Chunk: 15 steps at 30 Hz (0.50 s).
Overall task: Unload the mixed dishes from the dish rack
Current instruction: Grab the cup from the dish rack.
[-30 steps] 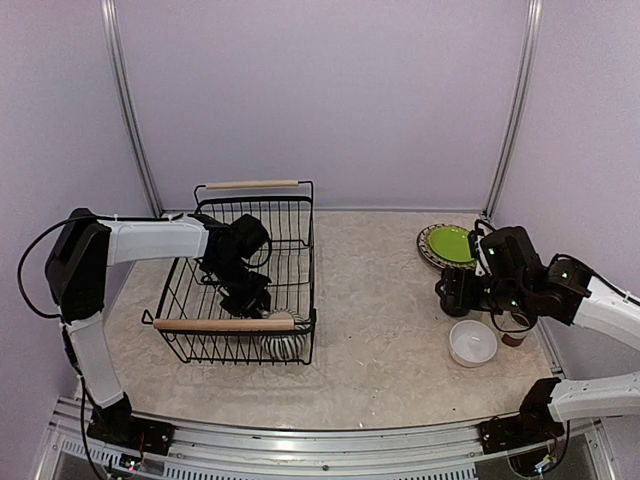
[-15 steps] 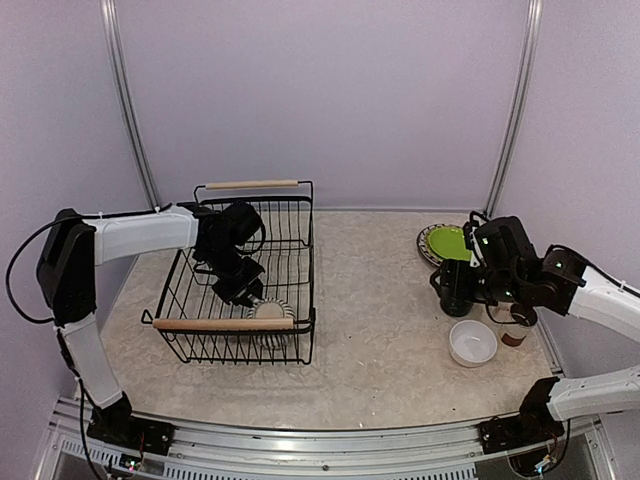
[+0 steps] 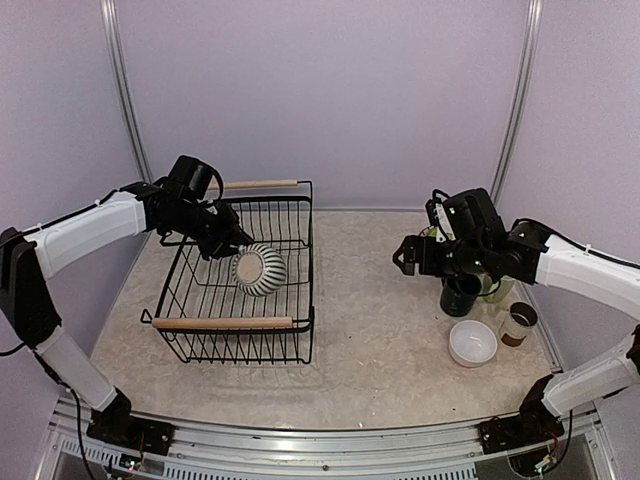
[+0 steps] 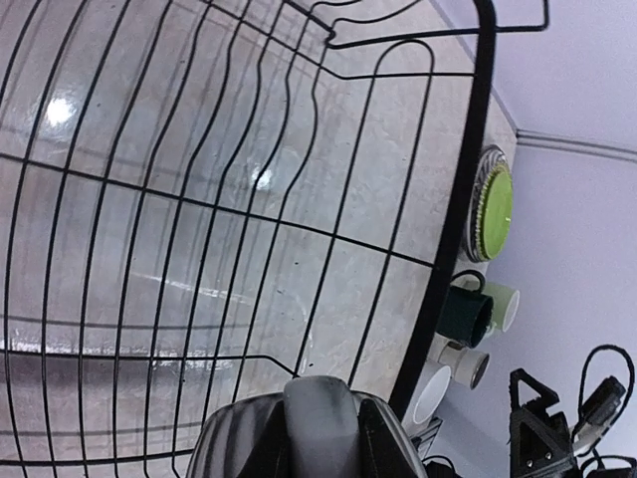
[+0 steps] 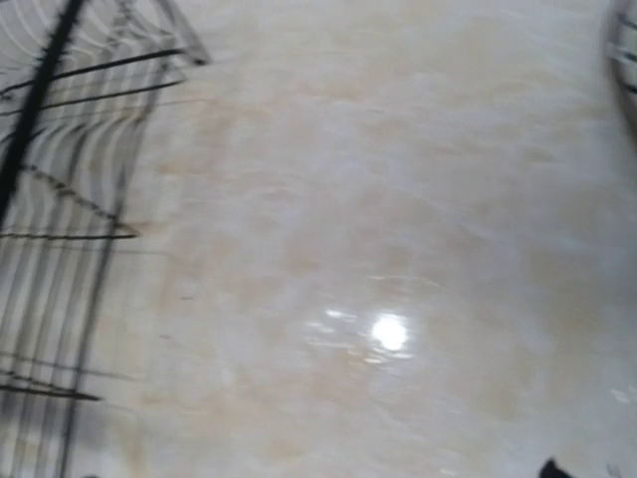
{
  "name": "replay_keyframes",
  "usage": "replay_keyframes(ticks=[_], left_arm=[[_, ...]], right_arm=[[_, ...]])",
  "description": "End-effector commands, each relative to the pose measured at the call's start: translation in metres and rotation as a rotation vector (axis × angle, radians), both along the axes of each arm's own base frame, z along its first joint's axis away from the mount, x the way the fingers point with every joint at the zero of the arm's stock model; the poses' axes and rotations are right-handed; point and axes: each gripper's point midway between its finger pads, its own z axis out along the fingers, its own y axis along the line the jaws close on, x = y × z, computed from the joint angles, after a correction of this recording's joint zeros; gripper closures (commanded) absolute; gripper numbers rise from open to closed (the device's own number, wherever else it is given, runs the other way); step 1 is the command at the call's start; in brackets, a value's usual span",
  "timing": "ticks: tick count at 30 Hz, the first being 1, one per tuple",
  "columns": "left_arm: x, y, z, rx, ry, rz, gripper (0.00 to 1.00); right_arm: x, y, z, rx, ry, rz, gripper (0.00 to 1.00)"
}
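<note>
Table [image 3: 370, 330]: striped bowl [image 3: 263, 271] in left hand [image 3: 234, 254]

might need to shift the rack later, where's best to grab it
Probably the near wooden handle, from straight above. It is a bare straight bar standing clear above the front wall of the rack and looks slim enough to pinch across, unlike the thin wires.

The table [image 3: 370, 330] is pale and shiny like stone. Purple walls [image 3: 320, 90] stand behind and beside the table. Two silver posts [image 3: 132, 120] rise at its back corners. A metal rail [image 3: 300, 447] runs along its near edge.
</note>
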Motion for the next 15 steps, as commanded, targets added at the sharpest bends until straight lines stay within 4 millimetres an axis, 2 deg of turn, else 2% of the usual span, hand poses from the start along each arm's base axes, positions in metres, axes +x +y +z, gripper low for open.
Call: replay_keyframes(ticks=[1,4,9,15], left_arm=[[0.007,-0.026,0.068,-0.183,-0.280,-0.229,1.00],[0.005,-0.033,0.089,-0.222,-0.374,-0.310,1.00],[0.005,-0.033,0.119,-0.270,-0.494,-0.354,1.00],[-0.001,-0.042,0.139,-0.368,-0.510,-0.432,1.00]], right_arm=[[0.006,0.037,0.023,0.092,-0.048,0.157,0.05],[0.006,0.064,0.035,0.172,-0.070,0.266,0.02],[0.010,0.105,0.056,0.327,-0.108,0.410,0.01],[0.002,0.154,0.093,0.495,-0.203,0.656,0.00]])
